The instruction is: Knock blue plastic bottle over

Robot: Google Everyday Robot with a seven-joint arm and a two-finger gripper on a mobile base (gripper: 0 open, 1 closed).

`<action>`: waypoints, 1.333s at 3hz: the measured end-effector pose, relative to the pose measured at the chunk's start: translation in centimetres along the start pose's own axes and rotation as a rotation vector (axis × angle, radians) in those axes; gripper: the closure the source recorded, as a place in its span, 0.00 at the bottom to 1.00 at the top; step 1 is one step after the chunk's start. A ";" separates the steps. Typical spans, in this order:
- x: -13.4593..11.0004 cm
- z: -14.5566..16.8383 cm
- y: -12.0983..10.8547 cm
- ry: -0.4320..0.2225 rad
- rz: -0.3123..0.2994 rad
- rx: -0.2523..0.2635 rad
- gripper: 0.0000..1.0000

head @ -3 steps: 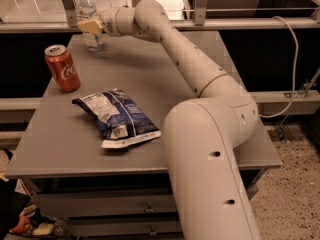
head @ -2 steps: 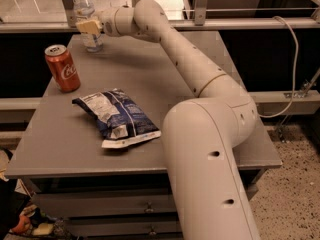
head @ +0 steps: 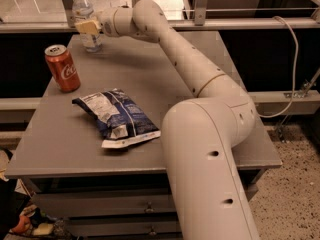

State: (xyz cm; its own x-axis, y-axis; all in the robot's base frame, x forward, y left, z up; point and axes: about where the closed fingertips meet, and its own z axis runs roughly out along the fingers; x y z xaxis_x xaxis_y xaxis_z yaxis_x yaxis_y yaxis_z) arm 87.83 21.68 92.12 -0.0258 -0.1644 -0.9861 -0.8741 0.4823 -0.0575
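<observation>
While the small clear plastic water bottle with its white screw cap stands upright, we take the task to be undone and the step in hand to be gripping the bottle to lift it. The bottle sits beyond the red Coca-Cola can, nearer the far edge of the grey table than the can is, and a little to the can's right as the camera sees it.

The cream arm's tan-tipped gripper is also beyond the can, higher than its top, and pressed up against the bottle's middle. We cannot tell whether the gripper is spread or closed.

As we judge it, the next move is to lift the bottle off the table.

The bottle is see-through with a pale label around its waist, partly hidden by the gripper. It looks light and narrow-based — likely to topple readily and then roll.

A dark blue and white crinkled snack bag lies flat nearer the camera than the can, well apart from the bottle.
</observation>
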 end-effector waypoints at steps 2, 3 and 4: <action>0.1 -5.0 -0.5 0.131 -0.013 0.073 1.00; -0.5 -7.4 -0.7 0.189 -0.034 0.098 1.00; -2.5 -10.3 -1.1 0.301 -0.099 0.123 1.00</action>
State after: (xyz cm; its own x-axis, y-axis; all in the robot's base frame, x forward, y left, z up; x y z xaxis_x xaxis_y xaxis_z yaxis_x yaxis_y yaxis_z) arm 83.86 12.72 96.20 -0.1022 -0.4537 -0.8853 -0.8150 0.5484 -0.1870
